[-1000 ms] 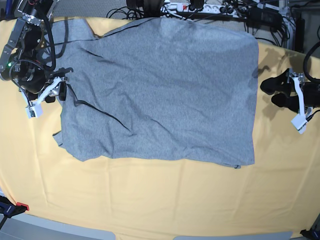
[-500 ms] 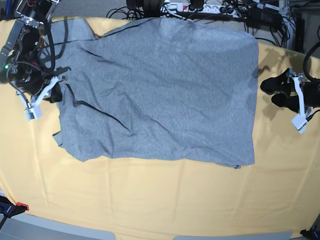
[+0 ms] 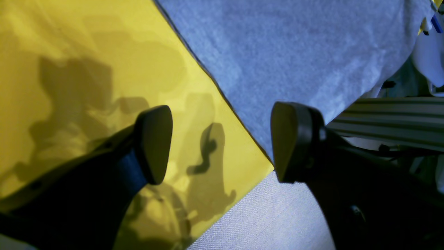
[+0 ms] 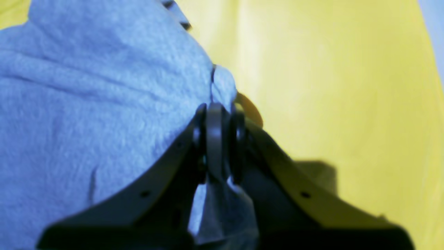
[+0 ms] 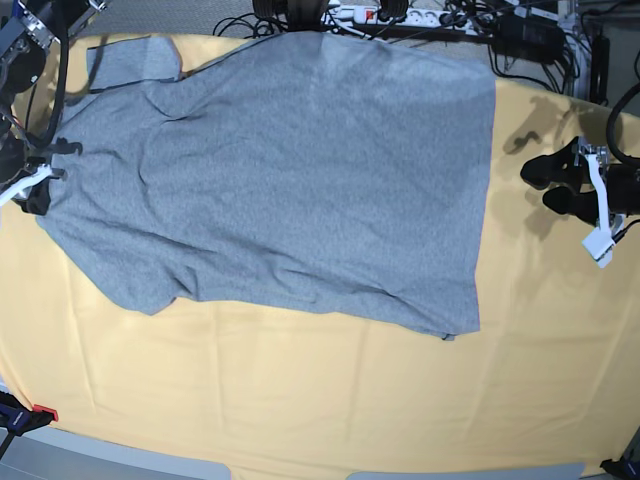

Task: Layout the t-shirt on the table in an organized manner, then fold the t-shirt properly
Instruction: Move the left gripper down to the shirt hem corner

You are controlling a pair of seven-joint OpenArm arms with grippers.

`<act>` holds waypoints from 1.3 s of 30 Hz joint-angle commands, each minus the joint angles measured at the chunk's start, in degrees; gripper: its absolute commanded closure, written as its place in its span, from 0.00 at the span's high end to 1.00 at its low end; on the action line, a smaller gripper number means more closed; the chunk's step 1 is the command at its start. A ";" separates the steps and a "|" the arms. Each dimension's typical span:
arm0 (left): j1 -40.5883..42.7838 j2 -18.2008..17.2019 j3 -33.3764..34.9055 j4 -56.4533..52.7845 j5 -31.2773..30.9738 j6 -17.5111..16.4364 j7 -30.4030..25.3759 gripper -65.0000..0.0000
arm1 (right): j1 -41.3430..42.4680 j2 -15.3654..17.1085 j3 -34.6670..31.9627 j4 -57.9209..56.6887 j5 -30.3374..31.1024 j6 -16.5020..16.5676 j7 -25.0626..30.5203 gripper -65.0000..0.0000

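Broadly, the t-shirt (image 5: 290,180) lies spread over the far half of the table (image 5: 320,400), plain grey side up; no lettering shows. Its long axis runs across the base view, from the sleeve-and-shoulder end on that view's left to the straight hem on its right, tilting slightly toward the near edge as it goes right. A short sleeve reaches the far left corner, and another flap of cloth juts toward the near side at lower left. The fabric looks mostly flat, with shallow creases near the left end.

The right gripper (image 4: 218,139), at the left margin of the base view, is clamped on a bunched edge of the t-shirt, its pads pressed together with cloth between them. Judged from this hold, the pinch at one extreme end serves to draw the garment out lengthwise and flatten it.

The left gripper (image 3: 222,142) hangs just beyond the hem, well apart from the other arm, its jaws spread wide and empty. In the left wrist view the hem runs diagonally between the two pads, over yellow cloth, suggesting a position ready to take the hem, which it does not yet touch.
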 commanded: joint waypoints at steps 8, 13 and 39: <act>-3.08 -1.38 -0.81 0.46 0.98 0.31 -0.62 0.70 | -2.21 1.07 0.22 1.07 1.51 1.42 -0.52 0.49; -9.44 1.20 -1.29 0.46 7.06 2.14 -3.48 0.70 | -2.71 2.05 0.39 1.09 9.05 4.66 -1.68 0.61; -30.01 29.64 -1.11 -37.70 38.32 7.34 -34.73 0.70 | -2.69 3.39 0.37 1.14 22.12 8.60 -6.36 0.60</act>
